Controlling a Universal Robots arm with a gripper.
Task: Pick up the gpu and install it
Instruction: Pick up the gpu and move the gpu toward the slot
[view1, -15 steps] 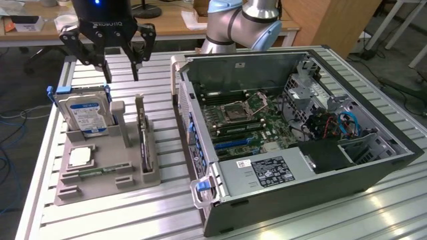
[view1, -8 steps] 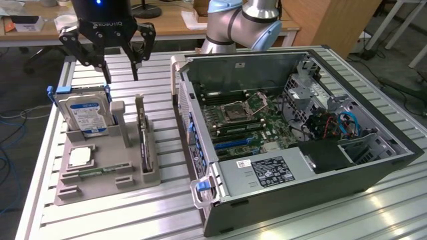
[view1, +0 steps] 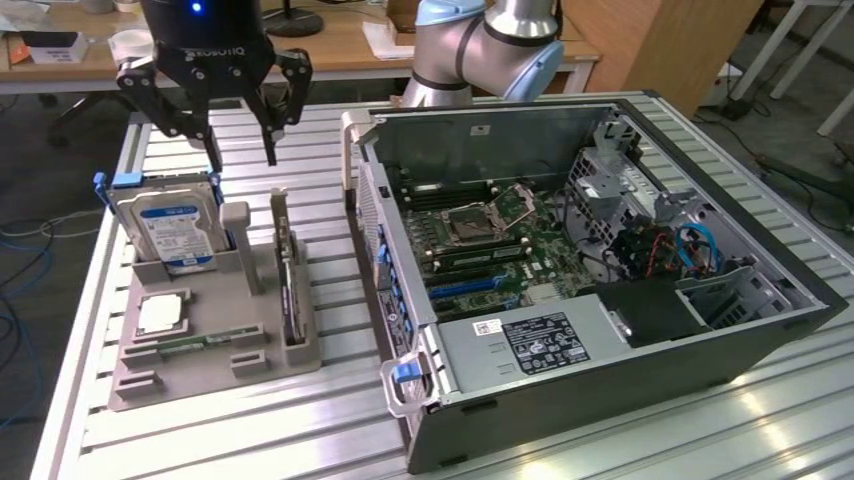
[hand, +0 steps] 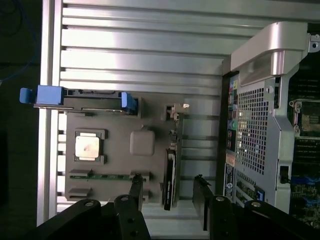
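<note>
Hovering wide open over the grey holder, the gripper sits well above the gpu, which stands on edge in its slot, lined up between the fingers from the wrist view, though edge-on you can't really make out its faces.

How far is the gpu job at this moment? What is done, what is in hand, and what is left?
Done: nothing yet. The gpu stands on edge in its slot of the grey holder.
In hand: the gripper hangs open and empty above the holder, touching nothing.
Left: both the pickup and the install into the open computer case.
</note>
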